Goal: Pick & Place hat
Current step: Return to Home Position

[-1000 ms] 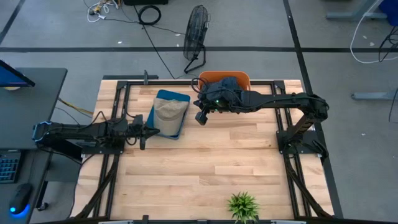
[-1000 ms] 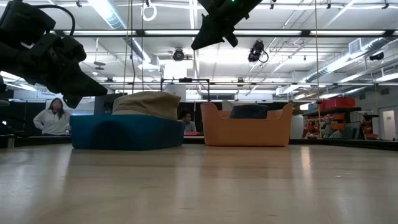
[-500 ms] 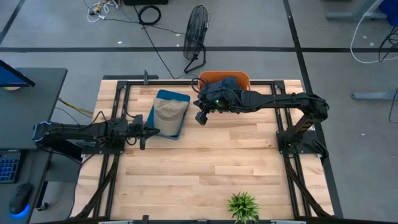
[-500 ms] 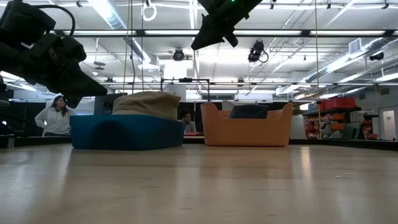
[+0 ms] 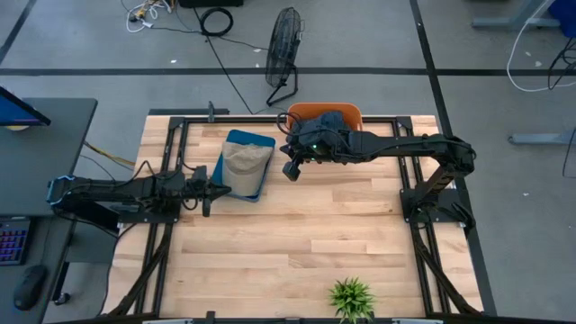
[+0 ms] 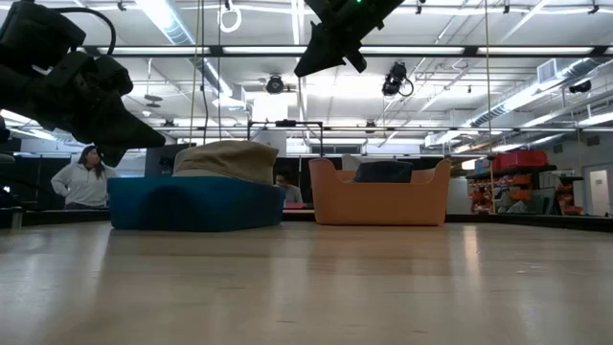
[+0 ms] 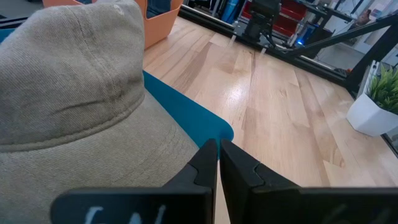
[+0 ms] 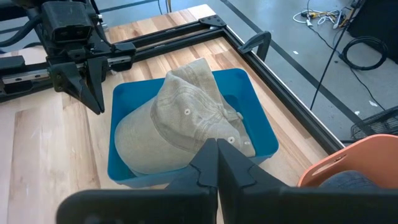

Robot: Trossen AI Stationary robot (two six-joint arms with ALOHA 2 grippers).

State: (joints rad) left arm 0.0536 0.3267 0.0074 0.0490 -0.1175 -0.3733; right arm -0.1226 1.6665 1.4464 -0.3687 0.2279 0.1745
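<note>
A tan cap (image 5: 245,158) (image 6: 226,158) (image 8: 180,121) lies crown up in a blue tray (image 5: 256,187) (image 6: 192,206) on the far left part of the table. An orange bin (image 5: 353,113) (image 6: 383,203) stands to its right at the far edge, with a dark blue cloth item (image 5: 326,120) inside. My left gripper (image 5: 224,190) (image 7: 217,146) is shut and hovers level at the tray's near left corner, above the table. My right gripper (image 5: 290,172) (image 8: 216,146) is shut and hangs high between tray and bin, pointing toward the cap.
A small potted plant (image 5: 351,297) (image 7: 376,102) stands at the table's near edge. Black frame rails (image 5: 180,144) run along the table's left, right and far sides. Bare wood (image 5: 306,234) spans the middle. People stand in the room beyond the table (image 6: 84,182).
</note>
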